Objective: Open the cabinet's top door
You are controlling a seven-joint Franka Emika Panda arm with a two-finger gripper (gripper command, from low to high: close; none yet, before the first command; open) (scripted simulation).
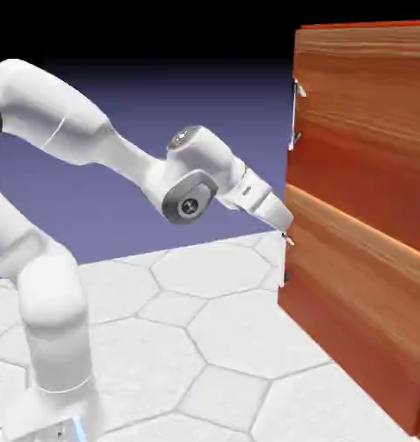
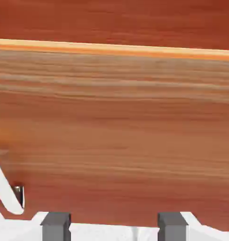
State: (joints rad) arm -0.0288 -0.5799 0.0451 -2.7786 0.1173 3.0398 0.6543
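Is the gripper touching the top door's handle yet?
Apart. In the exterior view the gripper sits down at the seam between the two panels, while the top door's handle is well above it with bare wood between. The hand view shows open jaws, nothing between them.

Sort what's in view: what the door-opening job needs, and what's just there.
Needed:
cabinet
top door
top door's handle
gripper, open, holding nothing, down by the lower panel's top edge

Just there:
lower panel
lower handle
floor
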